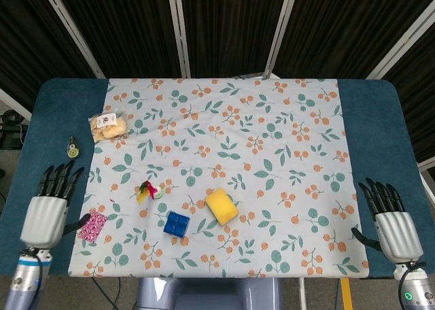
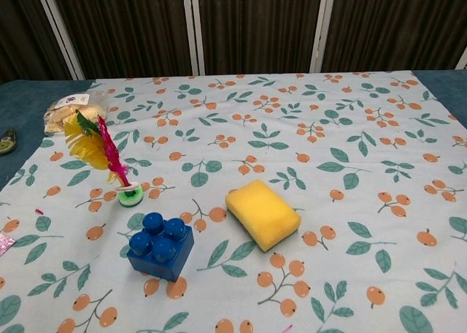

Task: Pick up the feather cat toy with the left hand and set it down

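Floral cloth (image 1: 272, 153) bears feather cat toy (image 2: 109, 158); both hands' fingers (image 1: 58, 179) spread, holding nothing.

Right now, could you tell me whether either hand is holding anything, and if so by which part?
Nothing is held. The left hand and right hand are both open and apart from everything; the feather cat toy stands free on its base.
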You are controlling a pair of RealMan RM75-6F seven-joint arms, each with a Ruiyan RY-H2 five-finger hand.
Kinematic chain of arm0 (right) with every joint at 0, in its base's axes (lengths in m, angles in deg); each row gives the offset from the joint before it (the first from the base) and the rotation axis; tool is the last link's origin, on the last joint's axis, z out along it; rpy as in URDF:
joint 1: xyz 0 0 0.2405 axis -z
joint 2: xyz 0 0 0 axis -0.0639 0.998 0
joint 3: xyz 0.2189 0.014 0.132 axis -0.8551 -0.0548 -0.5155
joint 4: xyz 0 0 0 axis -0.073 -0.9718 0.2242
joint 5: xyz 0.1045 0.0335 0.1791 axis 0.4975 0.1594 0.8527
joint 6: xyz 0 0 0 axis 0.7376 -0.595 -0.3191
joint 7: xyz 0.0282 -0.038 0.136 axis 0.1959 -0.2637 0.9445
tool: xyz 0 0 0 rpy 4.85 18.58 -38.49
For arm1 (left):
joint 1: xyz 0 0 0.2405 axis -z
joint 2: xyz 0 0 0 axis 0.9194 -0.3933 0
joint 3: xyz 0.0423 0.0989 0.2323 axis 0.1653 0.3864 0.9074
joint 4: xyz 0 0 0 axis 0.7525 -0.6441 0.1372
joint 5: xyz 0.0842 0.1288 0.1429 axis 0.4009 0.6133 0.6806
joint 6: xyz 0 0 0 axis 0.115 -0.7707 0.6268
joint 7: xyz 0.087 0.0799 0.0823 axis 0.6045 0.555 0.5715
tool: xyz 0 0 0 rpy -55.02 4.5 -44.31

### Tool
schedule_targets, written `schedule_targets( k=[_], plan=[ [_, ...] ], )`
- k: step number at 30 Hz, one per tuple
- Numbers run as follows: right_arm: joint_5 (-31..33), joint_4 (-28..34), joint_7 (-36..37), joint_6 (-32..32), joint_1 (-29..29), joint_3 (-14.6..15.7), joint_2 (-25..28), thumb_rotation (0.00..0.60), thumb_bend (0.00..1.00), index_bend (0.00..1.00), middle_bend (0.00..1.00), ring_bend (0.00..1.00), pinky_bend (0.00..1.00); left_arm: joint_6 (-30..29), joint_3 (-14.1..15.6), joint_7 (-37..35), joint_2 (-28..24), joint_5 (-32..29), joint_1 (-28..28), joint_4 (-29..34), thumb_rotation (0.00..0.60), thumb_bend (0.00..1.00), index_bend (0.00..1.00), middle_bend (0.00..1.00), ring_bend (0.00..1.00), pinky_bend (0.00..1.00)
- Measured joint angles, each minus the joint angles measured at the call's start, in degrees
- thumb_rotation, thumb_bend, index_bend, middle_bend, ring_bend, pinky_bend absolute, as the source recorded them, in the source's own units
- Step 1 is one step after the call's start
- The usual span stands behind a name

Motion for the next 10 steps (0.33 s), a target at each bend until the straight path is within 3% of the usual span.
schedule_targets(
  k=[4, 10],
  plan=[
    [-0.29, -0.20, -0.95, -0.14, 0.03, 0.11, -0.30, 0.600, 0.11, 0.05, 0.00, 0.00, 0.00, -1.75, 2.79, -1.02, -1.36, 1.47, -3.65, -3.99, 0.600, 0.11, 0.00, 0.00, 0.00, 0.00],
    [-0.38, -0.53, -1.22, -0.20, -0.01, 0.09, -0.52, 0.600, 0.11, 0.05, 0.00, 0.00, 0.00, -2.10, 3.27, -4.87, -2.75, 1.24, -6.13, -5.50, 0.600, 0.11, 0.00, 0.00, 0.00, 0.00]
  ],
)
